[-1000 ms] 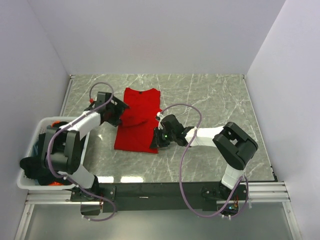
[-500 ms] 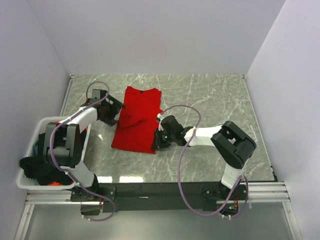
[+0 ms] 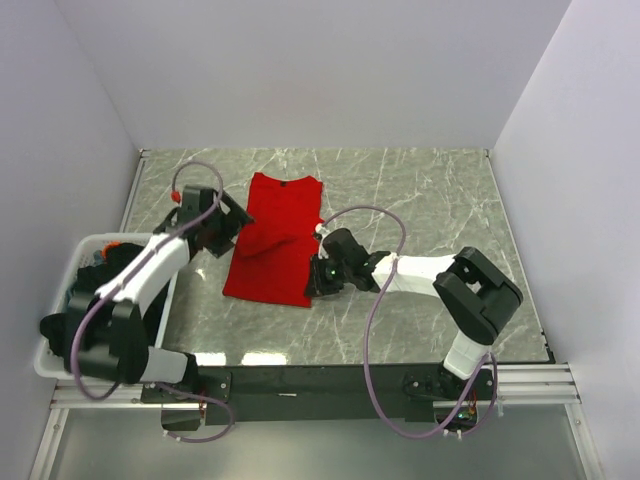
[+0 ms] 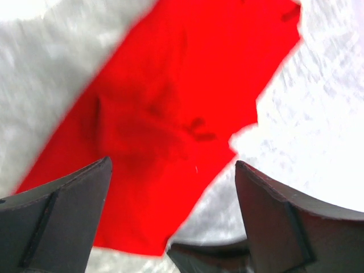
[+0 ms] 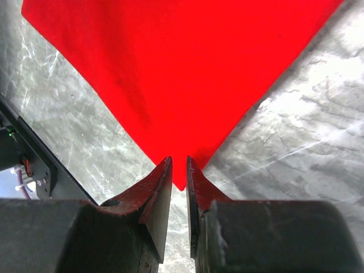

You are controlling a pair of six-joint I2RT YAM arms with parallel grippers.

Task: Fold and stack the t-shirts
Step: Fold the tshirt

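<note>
One bright red cloth t-shirt [image 3: 275,240] lies partly folded on the grey marbled tabletop [image 3: 430,200], centre-left of the top view. At its left edge, the left gripper [image 3: 235,222] has its fingers spread wide and holds nothing. At the lower-right corner, the right gripper [image 3: 316,278] is closed to a slit, pinching that corner. The white slotted plastic basket [image 3: 48,368] at lower left holds dark cloth.

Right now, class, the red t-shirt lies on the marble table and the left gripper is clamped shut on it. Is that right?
Not quite. The left wrist view shows the left gripper open, its jaws spread wide over the red t-shirt and holding nothing. The shirt does lie on the marble table.
</note>
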